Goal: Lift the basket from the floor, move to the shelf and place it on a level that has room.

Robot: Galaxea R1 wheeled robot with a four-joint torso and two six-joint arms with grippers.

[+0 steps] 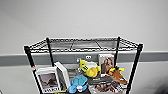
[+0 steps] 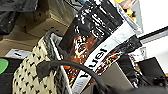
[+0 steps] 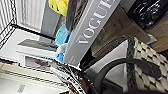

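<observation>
A tall black metal wire rack (image 1: 82, 50) is standing against a pale wall with a grey band, seen from high up and head on. Its uppermost wire tier (image 1: 85, 44), a flat black grid between the post tips, is lying bare, which is probably why the robot is facing it: the tier below is crowded with a white boxed book (image 1: 48, 81), a yellow plush toy (image 1: 90, 69), a blue plush toy (image 1: 78, 83), an orange-brown plush toy (image 1: 117, 74) and an upright printed card showing a figure (image 1: 106, 63), leaving no room there. In the left wrist view, a rectangular cream woven basket with a chequered weave and dark rim (image 2: 32, 72) is sitting very close to the camera, its black loop handle (image 2: 67, 66) arching across the foreground, with glossy Huel pouches standing in it. In the right wrist view, the same basket (image 3: 147, 67) is showing its other end and second black loop handle (image 3: 122, 67), beside a grey hardback lettered VOGUE (image 3: 87, 32). The closeness of both handles suggests each arm is gripping 1 end so the load is being carried level, but that is a judgement: neither pincer's fingers can be made out, so I cannot tell how far open either is or what it has hold of. Whether the basket is hanging clear of the rack or touching it cannot be told, and the rack's lower tiers and castors are being cut off by the frame's edge. Brown cardboard boxes (image 2: 42, 22) are looming blurred behind.
</observation>
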